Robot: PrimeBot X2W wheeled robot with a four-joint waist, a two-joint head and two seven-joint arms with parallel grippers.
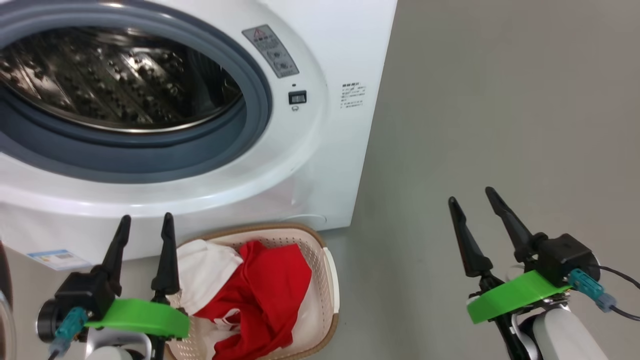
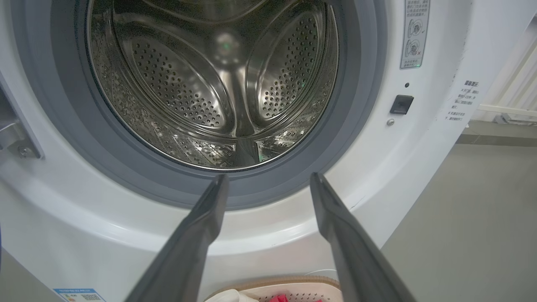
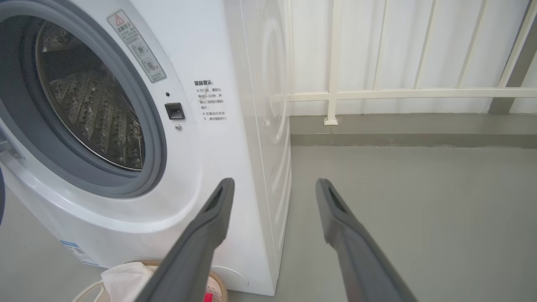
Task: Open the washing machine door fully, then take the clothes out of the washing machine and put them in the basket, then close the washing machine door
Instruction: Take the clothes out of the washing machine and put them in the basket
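Looks mostly done tbh. The drum (image 2: 218,84) is seen bare right to the back in the left wrist view, where the head view gets just a slanted look. From the head, the clothes (image 1: 260,290) are seen piled in the basket (image 1: 330,280), just in front of the washer (image 1: 320,150). The left gripper (image 1: 147,216) and right gripper (image 1: 470,194) are both spread wide, with nothing held. The door (image 1: 3,270), glimpsed as a sliver at the head view's left edge, is still to be shut.

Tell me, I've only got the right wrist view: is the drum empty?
Observer: The left wrist view looks straight into the drum; no clothing shows inside.
Operator: Where is it, then?
Observer: In the head view, the red and white clothes lie in the basket before the washing machine.
Operator: And the other arm?
Observer: The left end effector is open and empty, beside the basket's left rim.
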